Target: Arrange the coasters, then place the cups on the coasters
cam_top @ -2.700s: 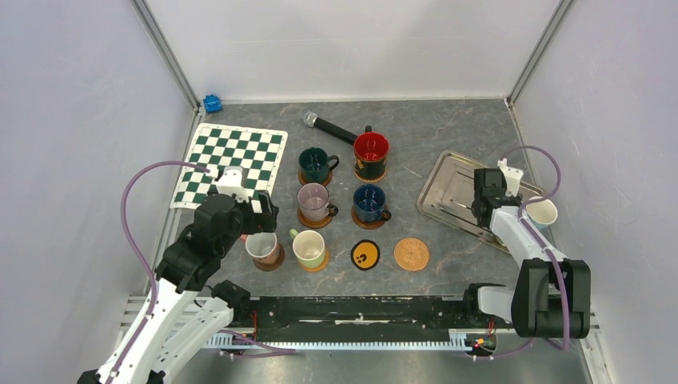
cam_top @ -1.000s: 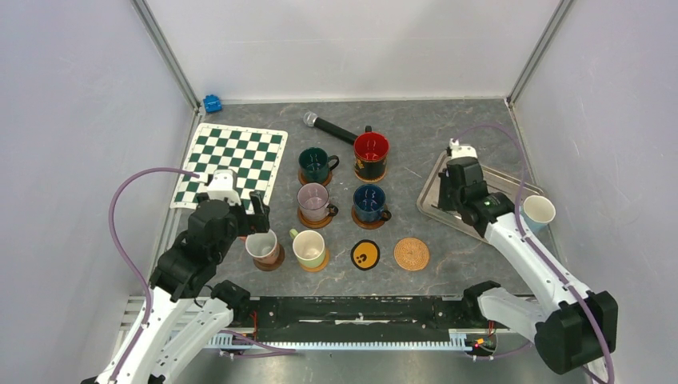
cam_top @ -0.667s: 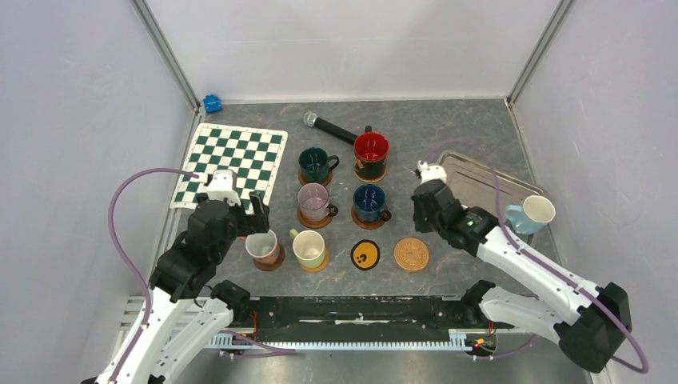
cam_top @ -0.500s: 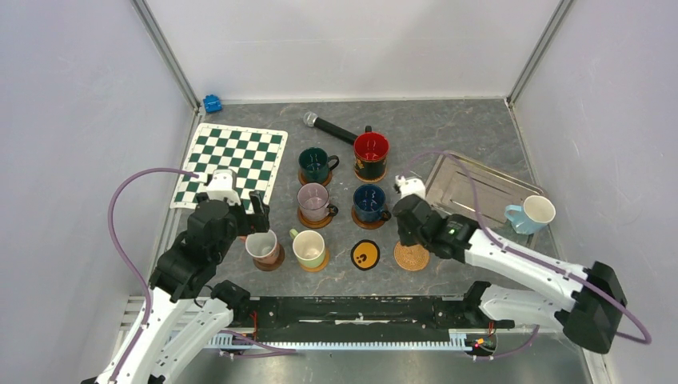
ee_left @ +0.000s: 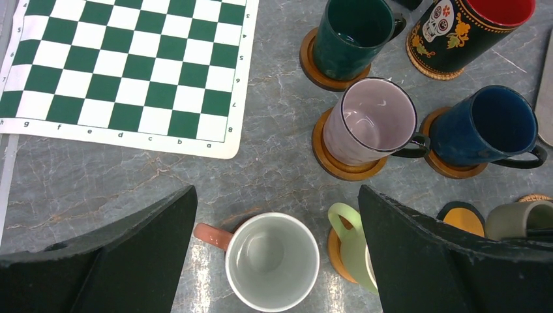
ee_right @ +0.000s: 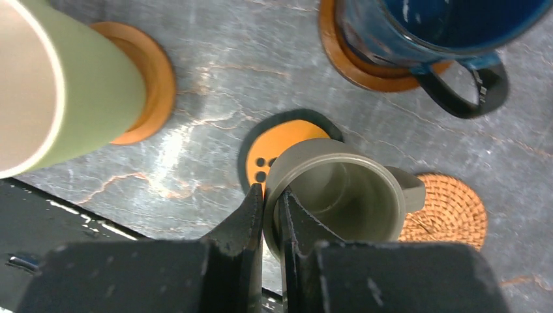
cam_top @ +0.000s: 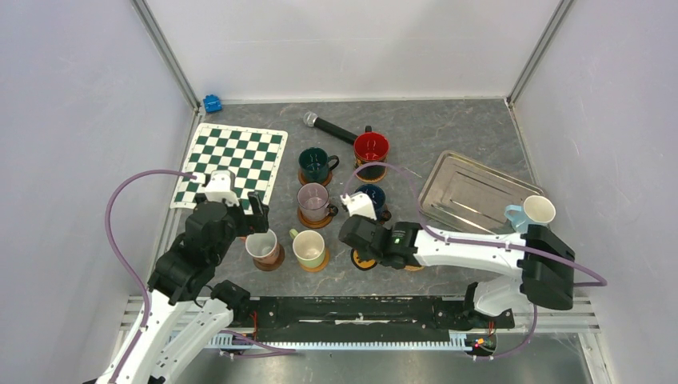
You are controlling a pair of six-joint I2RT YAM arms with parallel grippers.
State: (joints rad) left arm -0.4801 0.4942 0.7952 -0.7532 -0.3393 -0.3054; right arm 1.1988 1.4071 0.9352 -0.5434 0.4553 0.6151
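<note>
The right gripper [ee_right: 272, 195] pinches the small grey-olive cup [ee_right: 339, 195] by its rim above the black coaster [ee_right: 280, 147] — offset toward the woven coaster [ee_right: 450, 208]. Lowered like this, it may straddle the coaster's edge and tip; the left gripper [ee_left: 277, 195] hangs wide, empty.

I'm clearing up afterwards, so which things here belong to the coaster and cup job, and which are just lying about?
Job: grey-olive cup in the right end effector, black-and-yellow coaster, woven coaster, light blue cup, six cups on coasters.
Lying about: chequered mat, microphone, metal tray, small blue object.
</note>
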